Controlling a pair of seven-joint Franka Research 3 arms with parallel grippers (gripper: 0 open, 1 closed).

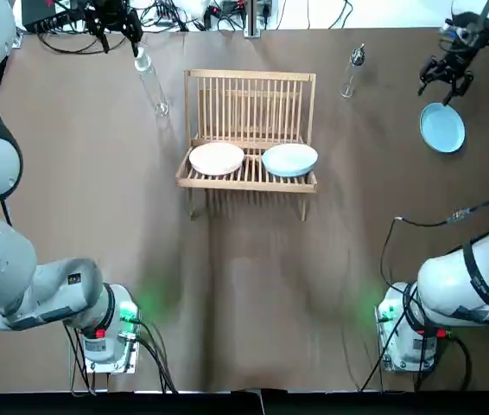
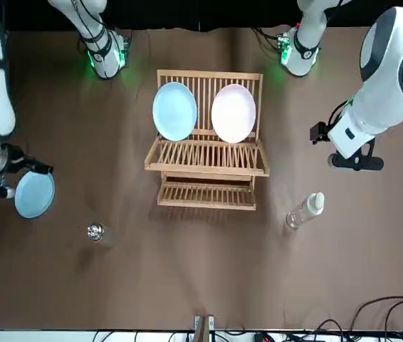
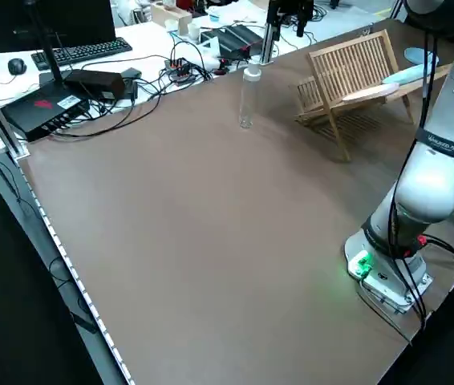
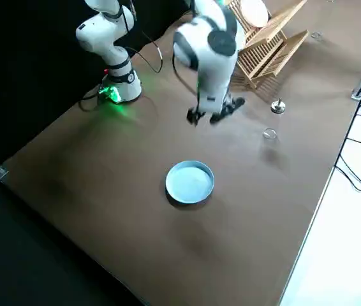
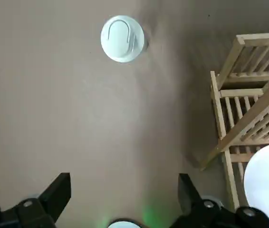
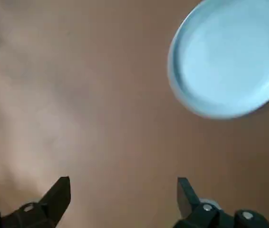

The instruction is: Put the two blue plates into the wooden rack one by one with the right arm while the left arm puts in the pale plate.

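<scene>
Wooden rack (image 1: 249, 104) holds pale plate (image 1: 217, 159) and one blue plate (image 1: 289, 159) side by side. Second blue plate (image 1: 442, 127) lies on the desk (image 1: 253, 285), right tool (image 6: 123, 183) hovering beside it, wide open, empty. Left tool (image 5: 123, 183), open and empty, hangs near a bottle (image 1: 151, 82).

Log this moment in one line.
wooden rack: pale plate, blue plate; second blue plate: on table; right tool: open, near it; left tool: open, by bottle

Brown tabletop (image 3: 171, 208); white desk (image 3: 143, 38) beyond far edge holds keyboard (image 3: 83, 52), mouse (image 3: 17, 66), black cables (image 3: 151, 92).
</scene>
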